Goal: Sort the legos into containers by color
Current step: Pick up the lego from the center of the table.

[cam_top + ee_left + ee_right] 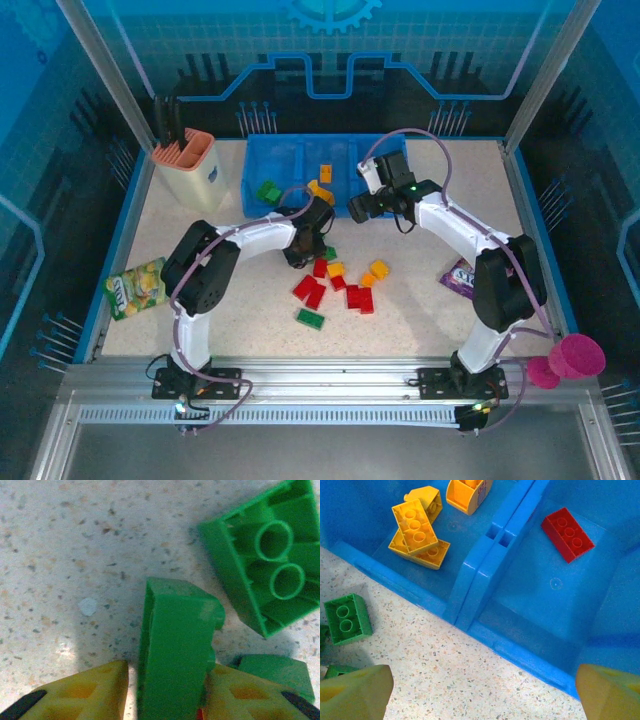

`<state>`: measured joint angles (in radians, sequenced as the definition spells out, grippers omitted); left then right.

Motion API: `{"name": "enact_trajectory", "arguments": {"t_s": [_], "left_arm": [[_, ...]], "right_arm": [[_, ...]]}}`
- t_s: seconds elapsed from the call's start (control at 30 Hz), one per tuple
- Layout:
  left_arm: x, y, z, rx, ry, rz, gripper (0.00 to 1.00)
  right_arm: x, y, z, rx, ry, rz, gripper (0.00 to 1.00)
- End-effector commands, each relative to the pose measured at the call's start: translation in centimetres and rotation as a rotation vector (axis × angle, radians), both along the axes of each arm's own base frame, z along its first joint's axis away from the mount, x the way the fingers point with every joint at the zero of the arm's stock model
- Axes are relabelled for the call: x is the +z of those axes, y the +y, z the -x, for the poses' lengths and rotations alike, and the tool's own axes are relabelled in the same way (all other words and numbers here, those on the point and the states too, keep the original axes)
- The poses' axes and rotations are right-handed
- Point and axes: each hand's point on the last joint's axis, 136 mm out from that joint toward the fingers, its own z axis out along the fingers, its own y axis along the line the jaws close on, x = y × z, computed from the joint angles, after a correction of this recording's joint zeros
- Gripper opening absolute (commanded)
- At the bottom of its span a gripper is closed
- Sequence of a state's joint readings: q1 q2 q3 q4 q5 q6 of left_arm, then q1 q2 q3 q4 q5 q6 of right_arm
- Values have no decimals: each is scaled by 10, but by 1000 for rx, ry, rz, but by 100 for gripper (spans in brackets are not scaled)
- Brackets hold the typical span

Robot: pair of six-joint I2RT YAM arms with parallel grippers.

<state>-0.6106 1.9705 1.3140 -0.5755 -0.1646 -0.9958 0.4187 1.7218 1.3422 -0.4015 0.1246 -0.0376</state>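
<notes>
On the speckled worktop [420, 325], left jaws pinched an upright green lego [175, 650]; right jaws hung spread over the blue tray [470, 605]. Step: green pick-up. Next move probably required a clean lift toward the left compartment [258, 165].

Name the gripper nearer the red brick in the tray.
Right. The right gripper hangs at the tray wall by the red brick; the left gripper straddles a green brick on the table.

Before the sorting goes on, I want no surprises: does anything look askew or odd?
One green brick lies upside down on the table, hollow underside up. A second green brick beside it stands on its side, studs pointing sideways. Nothing looks damaged.
</notes>
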Motion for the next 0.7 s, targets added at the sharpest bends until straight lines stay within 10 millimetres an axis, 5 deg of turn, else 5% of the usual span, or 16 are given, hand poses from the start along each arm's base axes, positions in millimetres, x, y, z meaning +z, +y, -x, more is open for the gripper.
{"name": "enact_trajectory", "arguments": {"t_s": [0.0, 0.17, 0.4, 0.67], "left_arm": [[-15, 1, 14, 9, 78, -1, 30], [-14, 14, 24, -15, 121, -49, 0], [54, 44, 33, -155, 60, -204, 0], [138, 78, -12, -181, -133, -274, 5]], "right_arm": [[-14, 0, 2, 4, 17, 23, 95], [-17, -3, 6, 10, 22, 41, 95], [-12, -8, 33, 75, 34, 57, 94], [-16, -23, 55, 49, 37, 89, 94]]}}
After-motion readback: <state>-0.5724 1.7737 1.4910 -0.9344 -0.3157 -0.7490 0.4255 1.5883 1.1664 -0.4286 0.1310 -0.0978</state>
